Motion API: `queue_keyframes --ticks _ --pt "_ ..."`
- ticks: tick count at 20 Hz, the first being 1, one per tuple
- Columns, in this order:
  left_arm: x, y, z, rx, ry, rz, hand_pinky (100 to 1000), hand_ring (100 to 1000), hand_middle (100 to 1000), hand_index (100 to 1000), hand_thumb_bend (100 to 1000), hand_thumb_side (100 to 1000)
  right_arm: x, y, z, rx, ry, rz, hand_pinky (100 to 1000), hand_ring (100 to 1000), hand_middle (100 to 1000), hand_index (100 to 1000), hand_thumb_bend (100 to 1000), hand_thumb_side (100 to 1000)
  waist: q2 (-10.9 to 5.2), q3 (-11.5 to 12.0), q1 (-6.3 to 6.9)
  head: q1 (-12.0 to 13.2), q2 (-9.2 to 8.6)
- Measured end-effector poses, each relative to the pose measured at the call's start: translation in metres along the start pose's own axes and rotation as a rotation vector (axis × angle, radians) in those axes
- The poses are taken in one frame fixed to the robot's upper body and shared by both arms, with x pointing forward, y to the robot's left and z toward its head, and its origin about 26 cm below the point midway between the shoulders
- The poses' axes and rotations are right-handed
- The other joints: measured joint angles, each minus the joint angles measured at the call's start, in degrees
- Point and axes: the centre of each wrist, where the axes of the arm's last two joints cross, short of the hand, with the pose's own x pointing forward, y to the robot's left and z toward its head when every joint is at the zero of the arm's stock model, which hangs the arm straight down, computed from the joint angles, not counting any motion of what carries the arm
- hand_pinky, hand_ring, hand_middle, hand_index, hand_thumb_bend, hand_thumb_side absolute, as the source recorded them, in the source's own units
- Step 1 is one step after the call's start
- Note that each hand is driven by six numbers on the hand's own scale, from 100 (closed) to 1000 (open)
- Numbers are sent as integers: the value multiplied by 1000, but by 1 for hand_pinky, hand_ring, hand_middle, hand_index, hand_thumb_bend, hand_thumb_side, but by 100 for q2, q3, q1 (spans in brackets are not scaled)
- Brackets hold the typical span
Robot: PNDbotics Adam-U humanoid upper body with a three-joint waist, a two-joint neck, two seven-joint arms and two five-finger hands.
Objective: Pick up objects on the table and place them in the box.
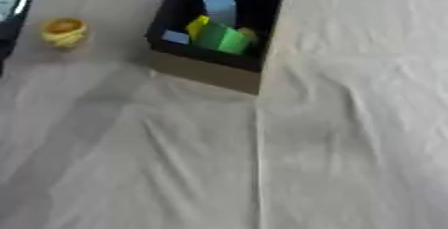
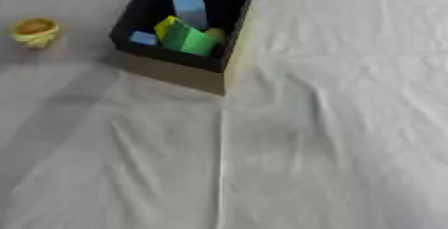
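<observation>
Box [image 1: 206, 70] serves as the landmark here: a dark-lined carton with a tan outer wall, standing on the cloth-covered worktop [image 1: 350, 138]. Inside it lie a pale blue piece [image 1: 219, 4], a green block [image 1: 223, 39], a yellow piece [image 1: 198, 24] and a small blue bit [image 1: 176, 37], packed close together. One thing seems left to collect, a yellow cup-like object [image 1: 64, 31], standing well to the left of the box and level with its middle. Neither hand shows in either view, so whether they are wide, narrow or holding anything cannot be told. To do the remaining pick well, I judge the left hand the better choice, coming down over the yellow object from above, closing around its sides rather than its rim, then carrying it high enough to clear the box's near-left wall before release over the open corner. No brand, label or writing can be read on anything.
</observation>
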Motion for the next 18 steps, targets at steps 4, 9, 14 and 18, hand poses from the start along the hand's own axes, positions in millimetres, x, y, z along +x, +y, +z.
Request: queue_keyframes --ticks 4,9,14,18 --pt "-17 -21 -13 -34 33 36 676 641 637 759 295 100 1 0 -2 1 -4 -5 859 842 675 741 100 631 0 -32 0 71 -72" --pt "-30 -42 -16 -133 30 28 733 717 710 833 443 153 1 0 -2 -1 -4 -9 859 842 675 741 100 631 0 -38 0 43 -123" --pt "-38 -56 -15 -210 12 32 772 768 779 899 582 328 1 1 -3 -1 -5 -11 860 842 674 741 100 632 3 -38 0 4 -123" --pt "-40 -58 -14 -228 4 22 853 850 837 930 829 428 0 2 -2 -6 -3 -16 860 842 673 741 100 632 4 -37 0 -25 -123"
